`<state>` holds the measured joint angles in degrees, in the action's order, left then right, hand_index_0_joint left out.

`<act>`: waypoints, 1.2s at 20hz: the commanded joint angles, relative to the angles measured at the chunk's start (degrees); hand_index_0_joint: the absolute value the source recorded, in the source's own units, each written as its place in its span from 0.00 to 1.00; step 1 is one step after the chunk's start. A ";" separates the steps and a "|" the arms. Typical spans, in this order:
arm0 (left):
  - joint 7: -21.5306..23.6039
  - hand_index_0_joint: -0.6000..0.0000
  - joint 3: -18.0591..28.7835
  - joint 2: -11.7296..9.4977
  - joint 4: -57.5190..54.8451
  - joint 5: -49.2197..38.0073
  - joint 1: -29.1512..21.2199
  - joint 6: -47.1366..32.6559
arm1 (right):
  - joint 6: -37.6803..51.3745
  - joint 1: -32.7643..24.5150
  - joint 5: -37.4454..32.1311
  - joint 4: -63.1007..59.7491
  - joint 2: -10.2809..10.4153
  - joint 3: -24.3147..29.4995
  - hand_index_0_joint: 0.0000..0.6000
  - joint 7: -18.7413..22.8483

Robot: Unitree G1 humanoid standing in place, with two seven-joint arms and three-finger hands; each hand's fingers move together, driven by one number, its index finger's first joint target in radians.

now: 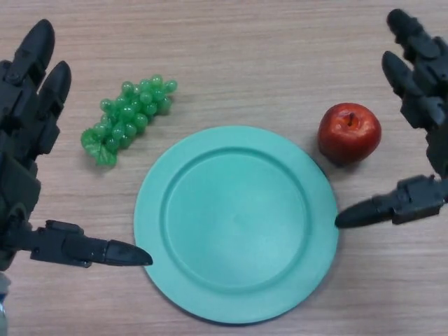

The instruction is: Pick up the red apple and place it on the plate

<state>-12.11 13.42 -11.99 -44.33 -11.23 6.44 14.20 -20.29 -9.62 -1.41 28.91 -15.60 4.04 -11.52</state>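
Observation:
The red apple (349,132) stands upright on the wooden table, just off the upper right rim of the teal plate (236,222), which is empty. My right hand (423,98) is open to the right of the apple, fingers stretched out beyond it and thumb pointing at the plate's right rim; it does not touch the apple. My left hand (26,133) is open at the left edge, thumb pointing toward the plate's lower left rim.
A bunch of green grapes (127,117) lies on the table to the upper left of the plate, between the plate and my left hand.

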 commanded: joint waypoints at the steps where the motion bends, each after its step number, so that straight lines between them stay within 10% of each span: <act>1: 0.22 1.00 1.36 -0.67 -2.94 1.88 0.02 -8.52 | 11.79 -5.60 2.08 -5.10 -2.62 3.13 0.00 2.40; 15: 1.14 1.00 5.50 -0.98 0.57 -0.46 -0.75 -11.45 | 37.45 -24.69 14.00 -60.82 -4.10 -0.97 0.00 12.00; 20: 1.85 1.00 5.91 -1.18 2.54 -0.23 -0.86 -12.61 | 39.06 -27.14 19.09 -68.07 -4.13 0.76 1.00 17.86; 24: 2.56 1.00 5.23 -1.38 4.00 0.72 -1.35 -12.94 | 34.37 -26.43 8.89 -61.72 -3.92 1.89 1.00 16.71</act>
<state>-11.96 16.20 -11.85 -37.59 -9.76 6.28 10.57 7.89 -32.55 10.01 -35.45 -17.48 2.31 2.50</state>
